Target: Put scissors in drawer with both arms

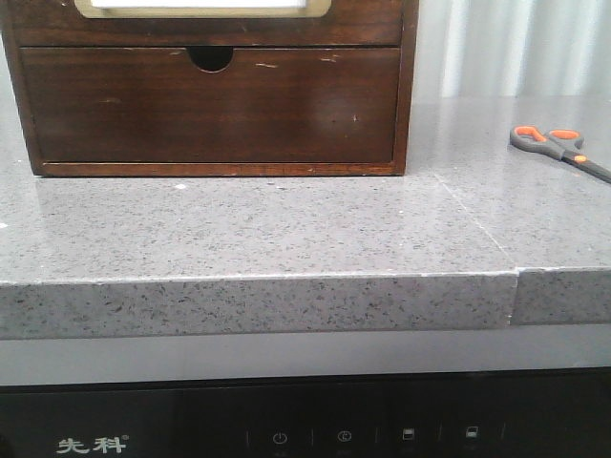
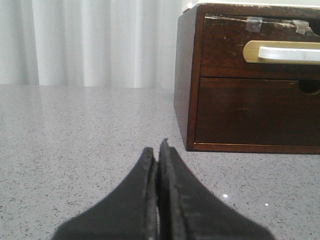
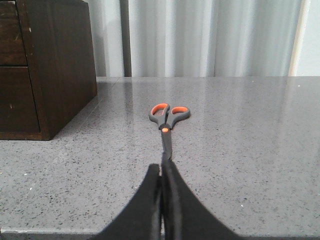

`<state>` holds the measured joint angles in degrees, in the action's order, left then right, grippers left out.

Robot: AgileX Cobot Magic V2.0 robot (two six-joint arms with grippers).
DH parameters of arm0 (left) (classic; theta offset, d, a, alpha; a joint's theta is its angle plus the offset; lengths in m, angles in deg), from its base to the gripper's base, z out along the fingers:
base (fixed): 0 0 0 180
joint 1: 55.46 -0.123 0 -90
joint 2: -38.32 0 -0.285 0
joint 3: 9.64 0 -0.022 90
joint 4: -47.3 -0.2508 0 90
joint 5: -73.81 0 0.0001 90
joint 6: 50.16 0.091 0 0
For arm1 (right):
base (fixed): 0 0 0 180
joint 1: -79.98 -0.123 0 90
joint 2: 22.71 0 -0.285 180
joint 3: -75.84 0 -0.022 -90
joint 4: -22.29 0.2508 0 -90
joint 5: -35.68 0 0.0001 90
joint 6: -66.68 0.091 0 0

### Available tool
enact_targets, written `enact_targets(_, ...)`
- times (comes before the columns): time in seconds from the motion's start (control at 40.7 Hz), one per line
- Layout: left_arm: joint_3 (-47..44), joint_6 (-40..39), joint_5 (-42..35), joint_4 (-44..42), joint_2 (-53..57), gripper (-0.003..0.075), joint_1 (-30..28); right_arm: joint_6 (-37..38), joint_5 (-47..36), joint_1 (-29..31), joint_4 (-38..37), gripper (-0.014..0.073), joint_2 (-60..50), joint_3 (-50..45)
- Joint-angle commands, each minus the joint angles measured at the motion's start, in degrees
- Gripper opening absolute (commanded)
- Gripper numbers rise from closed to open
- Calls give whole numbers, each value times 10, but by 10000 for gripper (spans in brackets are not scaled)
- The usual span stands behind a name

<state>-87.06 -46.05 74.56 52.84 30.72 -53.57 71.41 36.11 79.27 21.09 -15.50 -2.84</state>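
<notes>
Your scissors [image 3: 168, 118] lie flat on the grey counter [image 1: 286, 229], straight ahead of the right gripper [image 3: 162, 172], blades pointing back toward its tips and the orange-lined loops on the far side. That lie suits you: the closed blades run in line with the fingers, so a straight approach meets the blade end first. The right gripper's fingers [image 3: 175, 200] are pressed together with nothing between them, and the blade tip sits just in front of them; whether it touches them you cannot tell from this angle. In the front view the scissors [image 1: 558, 148] rest well off to the right of the cabinet [image 1: 210, 105], near the frame's edge, apart from everything else.

The drawer [image 2: 265, 47] you want is the upper one, with the white panel in its brass-coloured frame [image 2: 282, 51]. It sits shut, ahead of the left gripper [image 2: 159, 150] and off to its right side, above the plain notched drawer [image 2: 250, 112]. The left gripper's fingers are also closed together and empty, low over bare counter. So judge the task as not yet begun: one arm faces the drawer to pull it, the other faces the scissors to lift them. Both need to spread their fingers first.
</notes>
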Motion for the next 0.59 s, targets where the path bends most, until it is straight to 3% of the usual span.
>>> enact_targets(0.0, -15, 0, -48, 1, 10, -20, 1, -4, -49, -1, -6, -68, -10, -1)
enact_targets(0.565, -15, 0, -48, 1, 10, -20, 1, -4, -46, -1, -6, -68, -10, 0)
